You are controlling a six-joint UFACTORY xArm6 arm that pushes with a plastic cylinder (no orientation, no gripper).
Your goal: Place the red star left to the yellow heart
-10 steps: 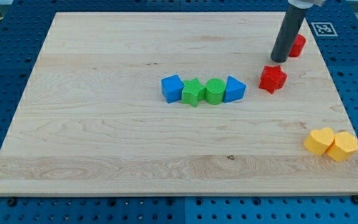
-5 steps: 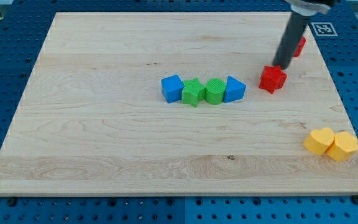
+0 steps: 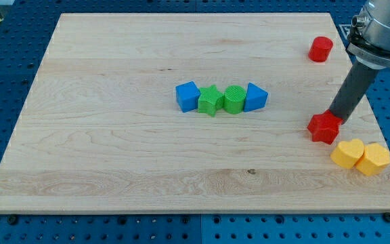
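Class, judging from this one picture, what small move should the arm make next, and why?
Probably a short push toward the view's bottom: my tip sits at the red star's upper right, and the star lies up-left of the yellow heart, not yet level.

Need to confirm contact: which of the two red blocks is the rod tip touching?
My tip is against the red star block, beside the yellow heart block. The other red block sits alone near the view's top.

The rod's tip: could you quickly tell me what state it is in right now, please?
My tip: no jaws to open or close, holding nothing; it sits against the upper right side of the red star, which lies just up-left of the yellow heart.
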